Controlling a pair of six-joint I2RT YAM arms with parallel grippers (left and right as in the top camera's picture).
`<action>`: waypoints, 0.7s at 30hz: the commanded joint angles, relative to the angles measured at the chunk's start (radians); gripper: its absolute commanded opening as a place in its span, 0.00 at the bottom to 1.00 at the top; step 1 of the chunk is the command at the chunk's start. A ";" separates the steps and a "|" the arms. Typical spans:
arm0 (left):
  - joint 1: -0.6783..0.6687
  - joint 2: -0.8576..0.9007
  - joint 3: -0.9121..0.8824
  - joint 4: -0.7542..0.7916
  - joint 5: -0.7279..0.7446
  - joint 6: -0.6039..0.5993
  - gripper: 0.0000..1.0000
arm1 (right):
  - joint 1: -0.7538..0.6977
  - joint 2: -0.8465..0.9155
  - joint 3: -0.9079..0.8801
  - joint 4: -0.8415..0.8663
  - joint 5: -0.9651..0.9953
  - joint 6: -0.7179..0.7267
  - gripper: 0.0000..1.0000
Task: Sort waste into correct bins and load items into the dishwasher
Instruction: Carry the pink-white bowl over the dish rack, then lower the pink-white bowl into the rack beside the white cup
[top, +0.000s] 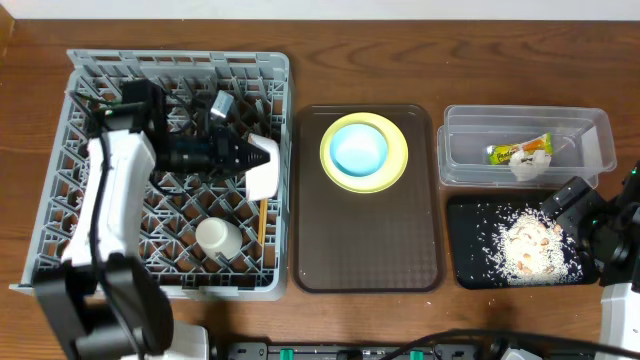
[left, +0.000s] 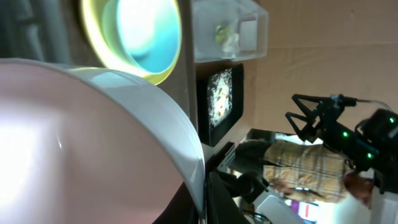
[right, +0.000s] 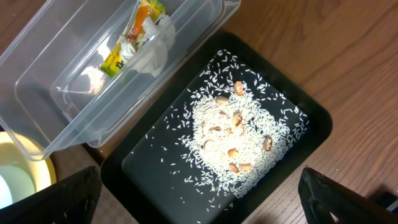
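Note:
My left gripper (top: 243, 153) is shut on the rim of the white bowl (top: 264, 166), holding it on edge over the right side of the grey dish rack (top: 50, 200). The bowl fills the lower left of the left wrist view (left: 93, 143). A white cup (top: 216, 237) and wooden chopsticks (top: 262, 222) lie in the rack. The light blue bowl (top: 358, 147) sits on the yellow-green plate (top: 396, 165). The snack wrapper (top: 510, 150) and white tissue (top: 528, 166) lie in the clear tub (top: 465, 125). Rice and beige scraps (right: 231, 138) lie in the black tray (right: 149, 165). My right gripper (right: 199, 205) is open above it.
The brown serving tray (top: 365, 240) lies between the rack and the bins, with the plate at its far end. My right arm (top: 600, 225) sits at the table's right edge. A power strip runs along the front edge.

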 joint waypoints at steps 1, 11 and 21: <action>0.023 0.073 -0.016 0.001 -0.004 0.029 0.08 | -0.005 0.000 0.011 0.000 0.007 -0.011 0.99; 0.153 0.114 -0.016 -0.007 -0.144 0.051 0.08 | -0.005 0.000 0.011 0.000 0.007 -0.011 0.99; 0.222 0.114 -0.012 0.016 -0.163 0.050 0.25 | -0.005 0.000 0.011 0.000 0.007 -0.011 0.99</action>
